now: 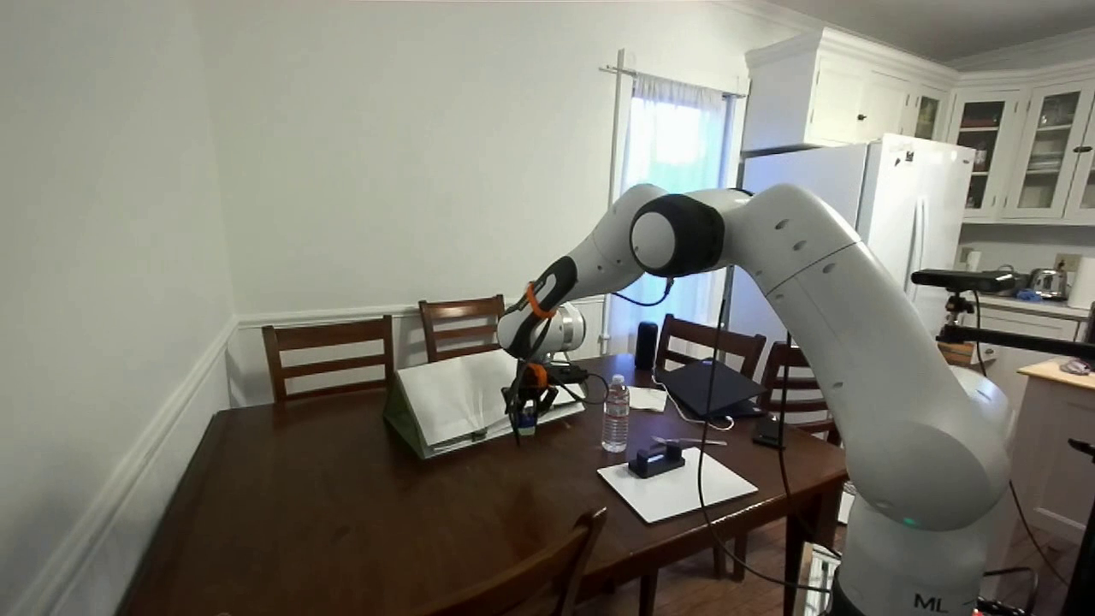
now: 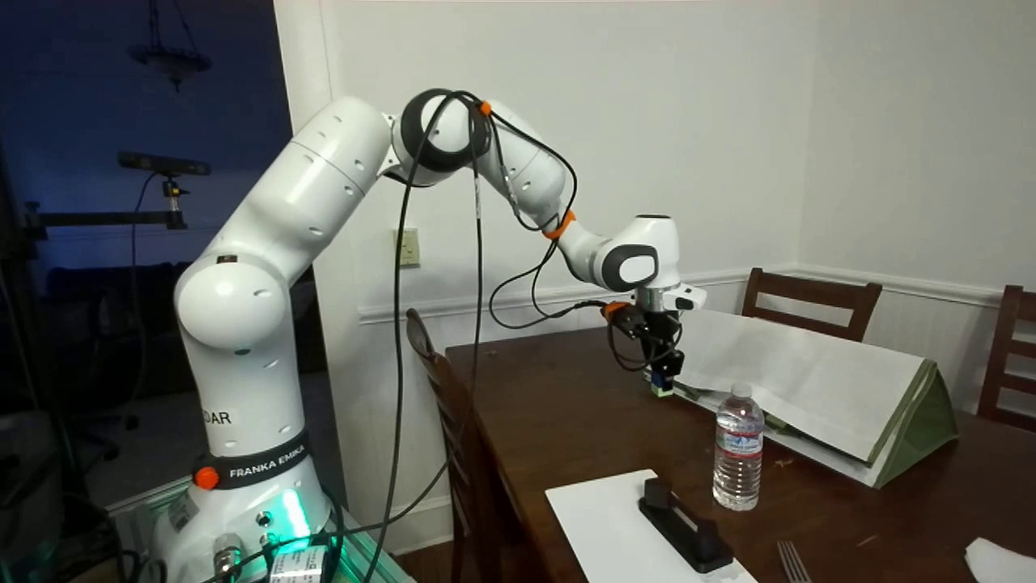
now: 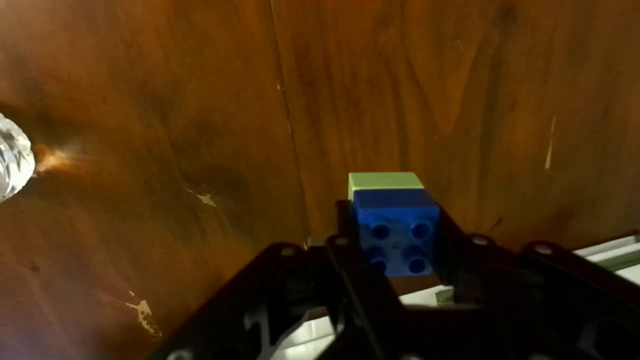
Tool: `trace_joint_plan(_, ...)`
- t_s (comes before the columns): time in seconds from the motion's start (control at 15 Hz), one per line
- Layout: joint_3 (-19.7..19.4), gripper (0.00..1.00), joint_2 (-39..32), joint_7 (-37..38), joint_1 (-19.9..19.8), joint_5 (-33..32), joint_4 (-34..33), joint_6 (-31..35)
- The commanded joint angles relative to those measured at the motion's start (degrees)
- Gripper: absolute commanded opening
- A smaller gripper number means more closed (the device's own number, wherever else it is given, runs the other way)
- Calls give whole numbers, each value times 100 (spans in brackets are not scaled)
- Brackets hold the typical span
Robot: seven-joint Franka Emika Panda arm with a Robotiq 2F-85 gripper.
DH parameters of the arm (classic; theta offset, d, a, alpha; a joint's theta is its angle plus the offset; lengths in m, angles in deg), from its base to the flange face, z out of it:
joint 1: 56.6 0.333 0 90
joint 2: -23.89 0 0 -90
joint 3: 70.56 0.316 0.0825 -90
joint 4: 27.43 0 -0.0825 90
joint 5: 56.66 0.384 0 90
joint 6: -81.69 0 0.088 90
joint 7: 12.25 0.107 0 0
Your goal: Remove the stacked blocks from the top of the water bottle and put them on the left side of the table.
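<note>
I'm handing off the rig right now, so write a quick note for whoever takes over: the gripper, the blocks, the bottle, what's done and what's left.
Gripper: shut on the stacked blocks, blue above light green, near the propped white-paged book.
Water bottle: upright on the table, nothing on its cap.
Done: blocks off the bottle and in the grip.
To do: set them on the table's left side, open up and back away; probably check first whose left is meant. The blocks don't touch the table yet.
</note>
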Motion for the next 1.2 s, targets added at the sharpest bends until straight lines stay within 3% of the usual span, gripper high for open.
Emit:
trace_joint_plan(0.0,7,37,-59,22,-26,-8,-79,-78)
trace_joint_plan(0.27,10,37,-98,48,-28,-6,-156,-140)
trace_joint_plan(0.33,40,13,-209,59,-55,14,-356,-385)
trace_joint_plan(1.13,-110,12,-1431,677,14,-37,-1647,-394)
